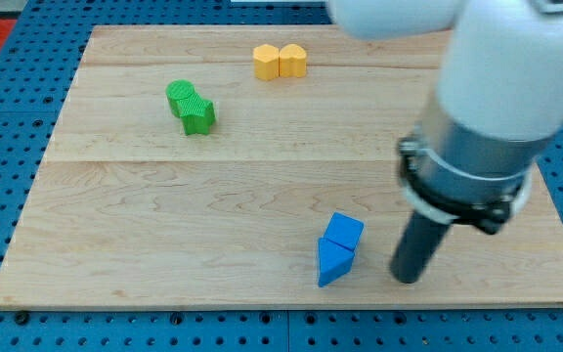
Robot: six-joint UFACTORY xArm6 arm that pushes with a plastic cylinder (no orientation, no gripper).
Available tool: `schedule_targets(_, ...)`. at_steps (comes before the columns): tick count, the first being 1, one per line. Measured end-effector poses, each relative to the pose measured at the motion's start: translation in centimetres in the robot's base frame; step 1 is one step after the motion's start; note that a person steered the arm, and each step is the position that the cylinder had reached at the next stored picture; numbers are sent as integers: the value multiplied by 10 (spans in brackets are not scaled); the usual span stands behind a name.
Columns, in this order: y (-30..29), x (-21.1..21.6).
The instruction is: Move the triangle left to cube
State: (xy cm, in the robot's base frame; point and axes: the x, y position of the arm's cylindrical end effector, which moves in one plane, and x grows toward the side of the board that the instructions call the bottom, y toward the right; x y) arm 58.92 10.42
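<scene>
Now my tip (408, 279), a bare rod-type end effector with no jaws and holding nothing, is resting at three o'clock of the blue wooden triangle (332, 262), near but apart. The triangle is touching the blue wooden cube (344, 233) at its six o'clock on the pale wooden counter (164, 225). Approach appears underway; next I judge a curving push to carry it round to the cube's nine o'clock.

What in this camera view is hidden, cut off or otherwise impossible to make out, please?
- Arm: its upper part is cut off by the view's top edge.
- Board: its top right corner is hidden behind the arm.
- Blue cube and blue triangle: they meet, with the seam barely readable.
- My tip: right of the blue blocks; table contact unclear.
</scene>
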Motion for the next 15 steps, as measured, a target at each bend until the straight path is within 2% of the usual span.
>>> schedule_targets(6, -20, 11)
schedule_targets(8, -58, 11)
schedule_targets(9, -58, 11)
schedule_targets(11, -58, -15)
schedule_targets(13, -59, -16)
schedule_targets(15, -113, -16)
